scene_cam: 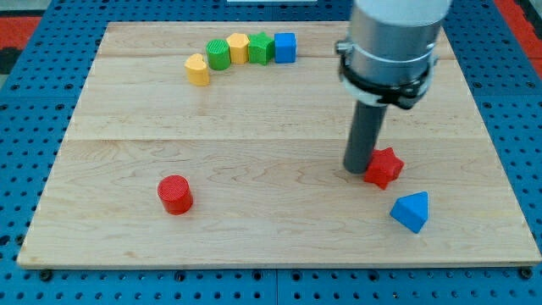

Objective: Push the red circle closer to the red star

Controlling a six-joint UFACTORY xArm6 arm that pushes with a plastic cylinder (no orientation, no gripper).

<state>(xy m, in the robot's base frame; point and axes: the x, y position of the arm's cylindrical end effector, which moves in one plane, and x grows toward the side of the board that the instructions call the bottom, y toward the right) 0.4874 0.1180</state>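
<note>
The red circle [175,194] stands on the wooden board at the view's lower left. The red star [384,167] lies at the view's lower right. My tip [356,169] rests on the board right against the star's left side, far to the right of the red circle. The rod rises from there to the arm's grey body at the view's top right.
A blue triangle [412,211] lies just below and right of the star. At the view's top, a row of blocks: yellow heart [197,69], green circle [218,54], yellow hexagon [238,47], green block [260,48], blue cube [284,47]. The board's edge [271,263] runs along the bottom.
</note>
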